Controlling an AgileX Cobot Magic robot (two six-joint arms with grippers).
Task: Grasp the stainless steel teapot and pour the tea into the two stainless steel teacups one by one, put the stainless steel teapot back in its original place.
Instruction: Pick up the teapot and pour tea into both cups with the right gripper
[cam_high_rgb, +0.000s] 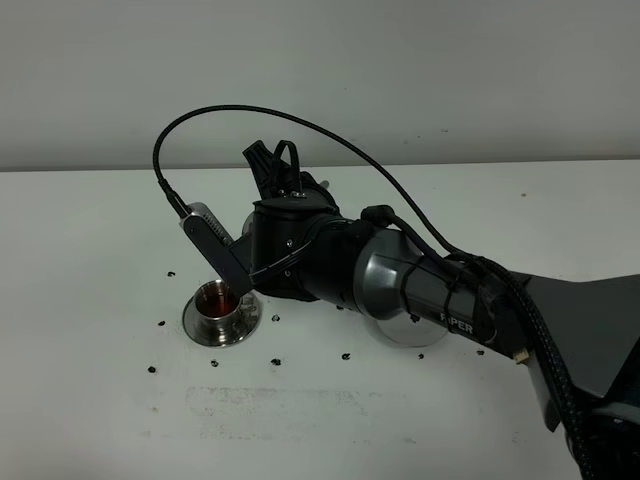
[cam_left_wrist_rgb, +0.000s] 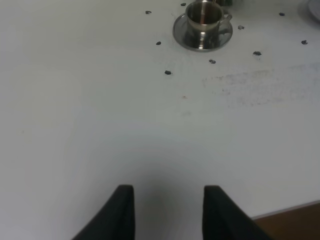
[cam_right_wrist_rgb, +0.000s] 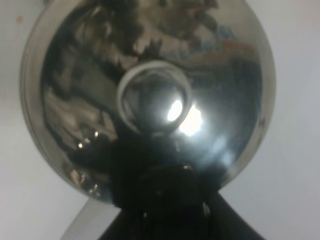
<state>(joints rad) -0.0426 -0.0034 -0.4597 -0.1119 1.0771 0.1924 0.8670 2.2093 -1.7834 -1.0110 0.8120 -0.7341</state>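
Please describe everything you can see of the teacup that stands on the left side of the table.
The teacup is a small, shiny steel cylinder with a side handle. It stands upright on a round steel saucer on the white table. Inside it is reddish-brown liquid. Small dark specks lie on the table around the saucer. In the high view the right arm reaches above it, but no gripper touches it. It also shows in the left wrist view.

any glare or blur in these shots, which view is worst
Right wrist view is worst: the teapot fills the frame, soft, with hot glare beside its lid knob. Left wrist view is evenly lit, its near fingers blurred. Exterior high view is clear, the teacup sharp.
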